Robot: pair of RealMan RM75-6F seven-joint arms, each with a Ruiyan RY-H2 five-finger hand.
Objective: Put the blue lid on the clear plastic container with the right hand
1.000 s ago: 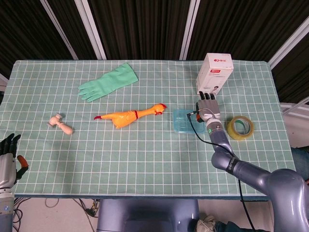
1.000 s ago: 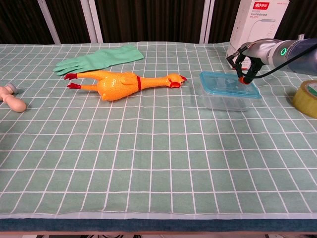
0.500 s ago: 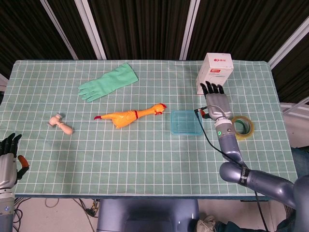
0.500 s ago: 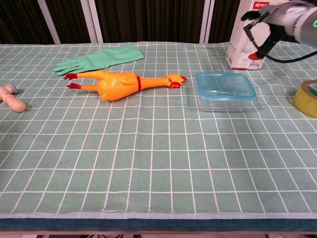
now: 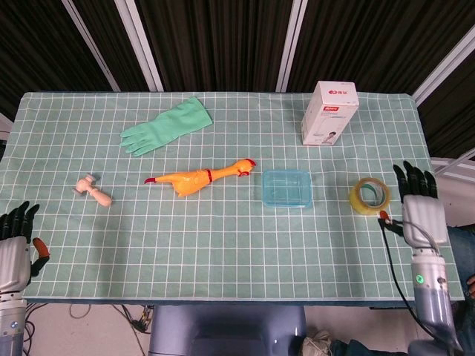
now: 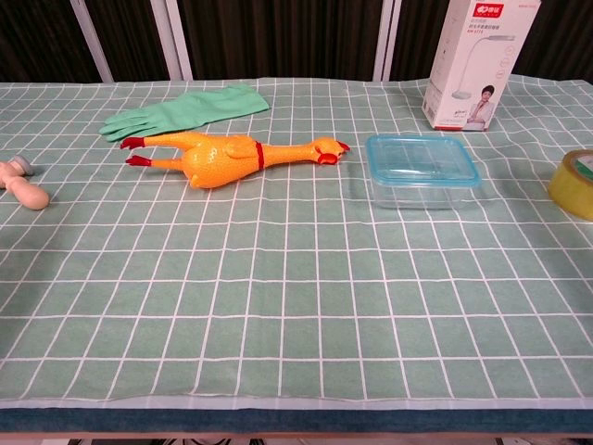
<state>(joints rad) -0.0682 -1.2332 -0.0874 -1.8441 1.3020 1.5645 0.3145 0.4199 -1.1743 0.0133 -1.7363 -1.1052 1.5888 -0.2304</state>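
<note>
1. The right hand has drawn back from the clear plastic container to the table's right edge, beyond the roll of yellowish tape.
2. It holds nothing, fingers extended and slightly apart.
3. The blue lid sits flat on the container, between the orange rubber chicken and the tape.
4. The left hand hangs empty, fingers apart, off the table's left front corner.
</note>
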